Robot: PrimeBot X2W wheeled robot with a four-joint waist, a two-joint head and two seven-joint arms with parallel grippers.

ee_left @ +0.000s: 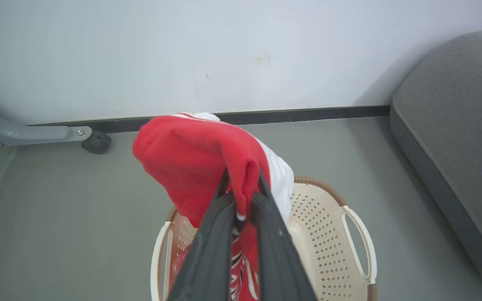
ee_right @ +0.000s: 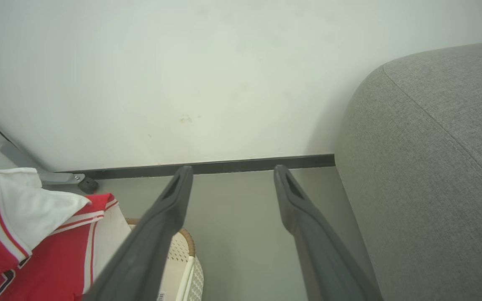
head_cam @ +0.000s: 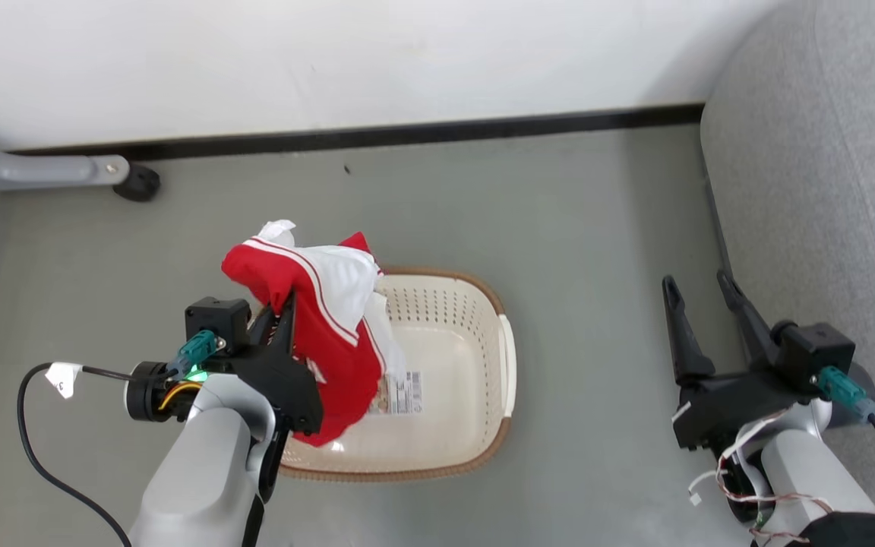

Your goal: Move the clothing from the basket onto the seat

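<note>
- Closest in, the left gripper (head_cam: pixel 283 308) was clamped hard on the clothing (head_cam: pixel 331 304), with a fold of red fabric squeezed between both dark fingers close to their tips.
- The clothing was up in the air. A red-and-white bunch was draped over and past the fingertips, and the rest hung down alongside the fingers.
- Its lowest red hem dangled inside the left end of the basket (head_cam: pixel 502 342). Whether it touched the bottom could not be told.
- Over on the other side, the right gripper (head_cam: pixel 697 279) was spread wide with nothing between its fingers. It hovered over the grey floor (head_cam: pixel 597 228) just beside the seat (head_cam: pixel 825 190), well apart from the clothing.
- The basket sat on the floor beneath the hanging cloth, between the two grippers, with a label sticker (head_cam: pixel 403 393) showing on its bare bottom.
- The seat ran up the right side, grey and textured.
- Furthest back, a grey metal leg (head_cam: pixel 42 169) with a black foot stood by the dark skirting (head_cam: pixel 407 137) under the white wall (head_cam: pixel 407 53).
</note>
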